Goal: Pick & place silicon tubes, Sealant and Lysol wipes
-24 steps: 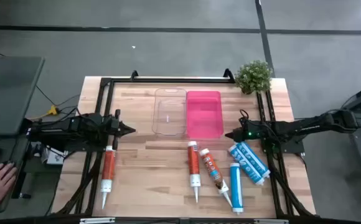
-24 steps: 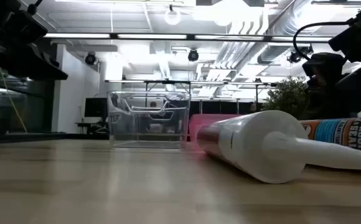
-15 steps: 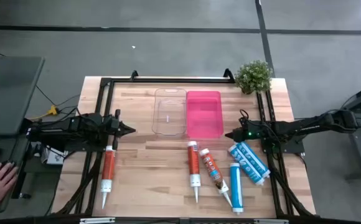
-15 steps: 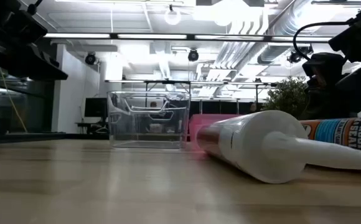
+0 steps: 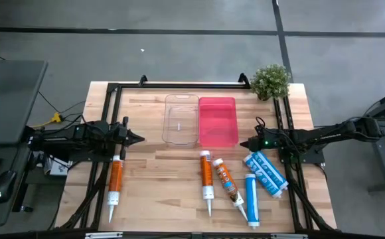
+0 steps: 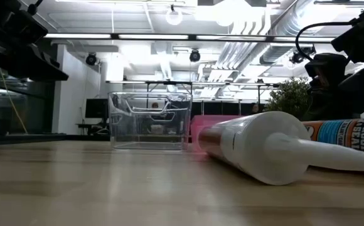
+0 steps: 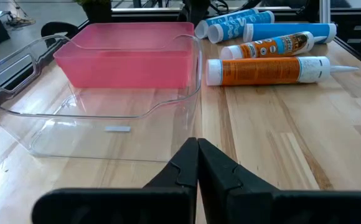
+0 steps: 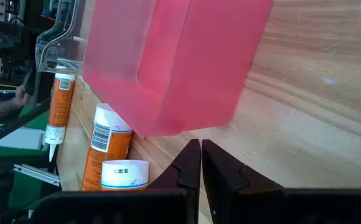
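Both grippers were closed and held nothing. Left gripper hovered at the left side of the counter, pointing at the clear bin. Right gripper hovered at the right side, pointing at the pink bin, which touched the clear one. One orange tube lay alone near the left gripper. Two more orange tubes lay in front of the bins, and beside them three blue tubes.
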